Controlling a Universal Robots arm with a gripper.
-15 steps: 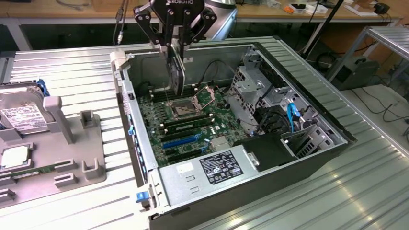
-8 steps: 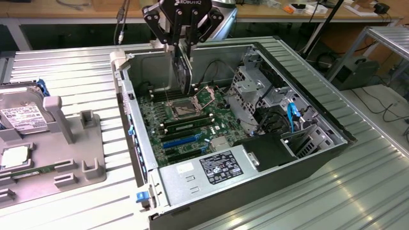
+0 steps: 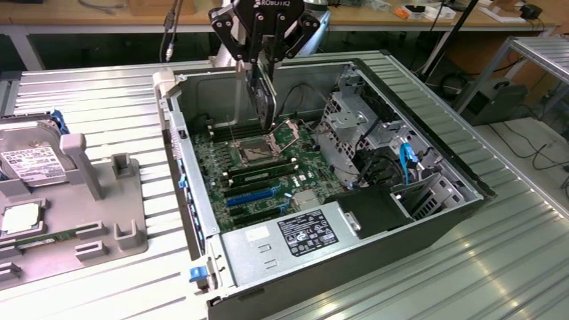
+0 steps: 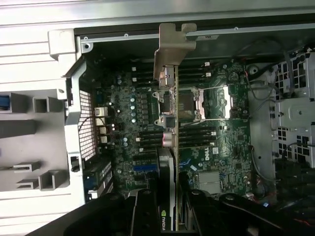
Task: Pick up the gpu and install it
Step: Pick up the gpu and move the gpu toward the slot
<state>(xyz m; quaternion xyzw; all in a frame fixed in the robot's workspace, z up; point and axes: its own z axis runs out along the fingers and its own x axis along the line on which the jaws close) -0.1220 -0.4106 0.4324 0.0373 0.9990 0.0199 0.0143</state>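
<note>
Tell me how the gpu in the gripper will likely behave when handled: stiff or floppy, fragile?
Probably stiff: the gpu hangs straight from the gripper without sagging. Likely fragile: it is a thin board seen edge-on, with a bent metal bracket at one end. Gripped near its top, it may tilt if bumped.

- The hand point(image 4: 170, 199) grips the gpu point(image 4: 170, 123) edge-on, metal bracket at its far end.
- Beyond it lies the motherboard point(image 4: 221, 142) inside the open case point(image 4: 69, 93).
</note>
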